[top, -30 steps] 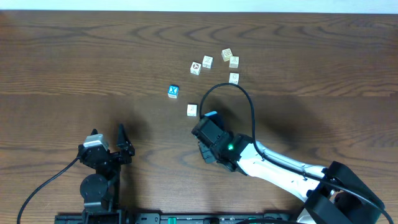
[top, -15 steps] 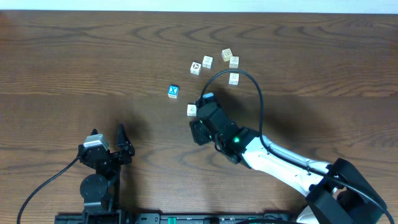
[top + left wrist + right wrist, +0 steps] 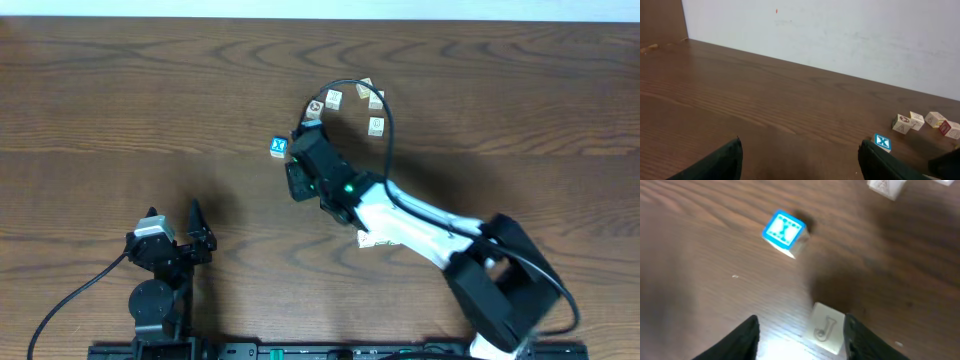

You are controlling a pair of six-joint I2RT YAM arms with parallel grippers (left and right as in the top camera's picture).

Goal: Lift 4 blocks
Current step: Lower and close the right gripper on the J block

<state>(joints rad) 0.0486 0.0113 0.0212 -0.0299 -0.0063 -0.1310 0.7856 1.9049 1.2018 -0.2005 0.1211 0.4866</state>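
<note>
Though hidden overhead, J block (image 3: 828, 329) inside parted right claw (image 3: 801, 336), wrist view

Read a letter X on the blue face of the blue-faced cube (image 3: 784, 229). Read a pale letter J on the top of the cream block (image 3: 827, 328), near that cube in the right wrist view. Could not read the marks on the other blocks (image 3: 334, 98): too small and faint.

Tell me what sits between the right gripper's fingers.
The cream J block, off-centre, with bare table beside it. The right wrist view shows it.
</note>
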